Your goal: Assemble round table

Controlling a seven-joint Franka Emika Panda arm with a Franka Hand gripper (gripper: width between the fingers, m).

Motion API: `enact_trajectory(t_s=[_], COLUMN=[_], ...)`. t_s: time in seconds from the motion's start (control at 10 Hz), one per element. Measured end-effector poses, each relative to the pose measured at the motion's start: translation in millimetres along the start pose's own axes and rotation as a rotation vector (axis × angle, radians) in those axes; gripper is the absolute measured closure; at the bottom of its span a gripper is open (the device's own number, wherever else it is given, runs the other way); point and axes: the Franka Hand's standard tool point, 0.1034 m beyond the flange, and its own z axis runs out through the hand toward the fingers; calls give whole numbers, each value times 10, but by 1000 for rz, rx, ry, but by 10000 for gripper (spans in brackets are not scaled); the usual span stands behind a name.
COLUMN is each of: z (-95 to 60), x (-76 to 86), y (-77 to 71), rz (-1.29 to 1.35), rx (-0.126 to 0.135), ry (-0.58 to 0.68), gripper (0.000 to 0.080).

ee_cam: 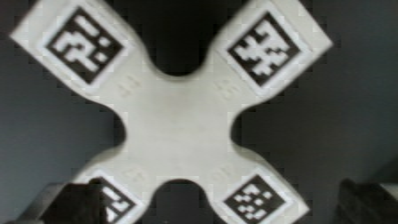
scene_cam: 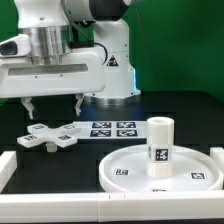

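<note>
The white cross-shaped foot (scene_cam: 50,137) stands on its short stub on the black table at the exterior view's left, with a tag on each arm. It fills the wrist view (ee_cam: 187,110). My gripper (scene_cam: 53,104) hangs just above it, open and empty, one finger to each side; in the wrist view the gripper (ee_cam: 222,208) shows only dark fingertips (ee_cam: 75,205) at the edge. The large rimmed disc (scene_cam: 125,172) lies at the exterior view's right. The short cylinder leg (scene_cam: 160,140) stands upright at the disc's centre.
The marker board (scene_cam: 112,128) lies flat behind the foot and the disc. A white rail (scene_cam: 90,206) runs along the table's front edge, with a white block (scene_cam: 6,166) at its left end. The robot's base (scene_cam: 118,70) stands behind.
</note>
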Motion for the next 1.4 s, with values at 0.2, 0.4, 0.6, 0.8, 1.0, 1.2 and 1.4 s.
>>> enact_trajectory(t_s=[0.2,0.4,0.6,0.8,1.0,1.2,1.4], z=[3,48,140,174,188,214,247], x=[4,0,-56,-69,-68,-77,-90], y=[-15,39,91,80,77,70,70], rz=[-4,-50,-39,-40,-40,-38,-39], rx=[0,-8,-9,-9,-9,-8,-7], ry=[0,3,-12,-16,-19,-24,-30], gripper=[151,151,151,151,151,151,151])
